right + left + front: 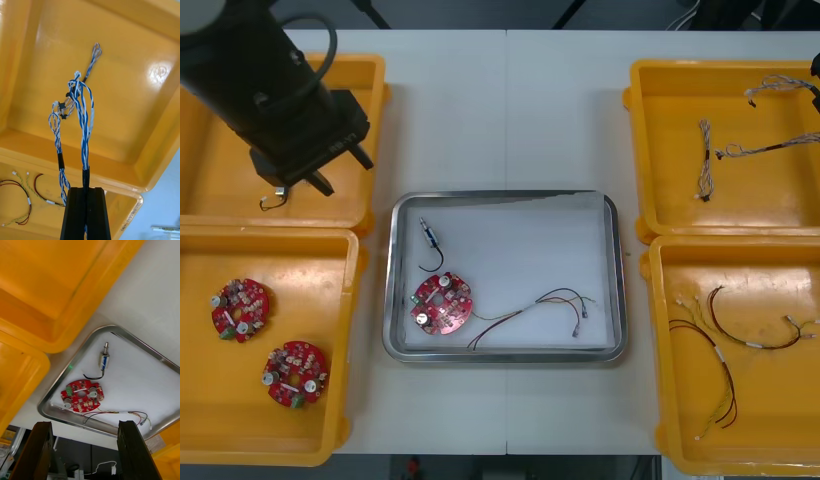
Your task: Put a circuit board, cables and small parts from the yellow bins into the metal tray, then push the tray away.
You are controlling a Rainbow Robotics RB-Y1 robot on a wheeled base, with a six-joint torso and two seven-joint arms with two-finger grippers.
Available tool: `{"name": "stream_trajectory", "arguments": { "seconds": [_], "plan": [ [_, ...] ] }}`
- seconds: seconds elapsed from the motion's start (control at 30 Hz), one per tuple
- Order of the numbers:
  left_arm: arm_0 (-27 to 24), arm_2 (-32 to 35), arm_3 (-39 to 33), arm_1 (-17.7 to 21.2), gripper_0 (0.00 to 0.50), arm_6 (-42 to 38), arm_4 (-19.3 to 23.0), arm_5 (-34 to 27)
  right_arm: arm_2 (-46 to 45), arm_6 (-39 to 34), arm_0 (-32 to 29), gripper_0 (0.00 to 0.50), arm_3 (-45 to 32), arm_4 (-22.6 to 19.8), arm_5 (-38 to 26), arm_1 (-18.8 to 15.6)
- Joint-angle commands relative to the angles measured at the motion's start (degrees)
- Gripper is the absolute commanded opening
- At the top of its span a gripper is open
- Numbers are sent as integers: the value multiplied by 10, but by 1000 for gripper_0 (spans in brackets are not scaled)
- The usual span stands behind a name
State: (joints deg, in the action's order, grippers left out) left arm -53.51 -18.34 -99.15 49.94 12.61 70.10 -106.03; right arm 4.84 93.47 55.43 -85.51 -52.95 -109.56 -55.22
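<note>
Black fingers of the right claw (86, 192) are pinched tight on a blue and white cable (83, 131). The cable stretches from the claw out over the far yellow bin (123, 67) on the right. A second twisted cable (57, 131) lies right beside it, and the two look hooked together near their ends. It might get dragged along too and fall on the table (500, 110). The left claw (83, 424) waits with fingers wide apart near the metal tray (505, 197). The tray already has a circuit board (442, 303) and a red and yellow cable (545, 300).
</note>
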Motion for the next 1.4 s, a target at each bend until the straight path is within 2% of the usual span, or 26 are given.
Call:
{"name": "stream_trajectory", "arguments": {
  "seconds": [0.03,0.4,0.7,0.87,1.17,1.4],
  "plan": [
    [-39,15,41,60,500,130,23,-5,-32,24,21,0,-46,-5,-4,-26],
    [-43,17,113,96,500,214,8,-1,-32,26,46,0,-48,-6,-4,-26],
    [-43,17,140,104,500,227,-82,10,-26,27,45,0,-2,0,-4,-26],
    [-43,17,181,104,500,237,-117,50,-4,29,43,0,51,0,2,-26],
    [-43,16,257,104,500,246,-160,126,77,31,13,0,96,18,156,-25],
    [-43,16,286,104,500,255,-179,163,85,41,-21,0,144,28,269,-13]
  ]
}}
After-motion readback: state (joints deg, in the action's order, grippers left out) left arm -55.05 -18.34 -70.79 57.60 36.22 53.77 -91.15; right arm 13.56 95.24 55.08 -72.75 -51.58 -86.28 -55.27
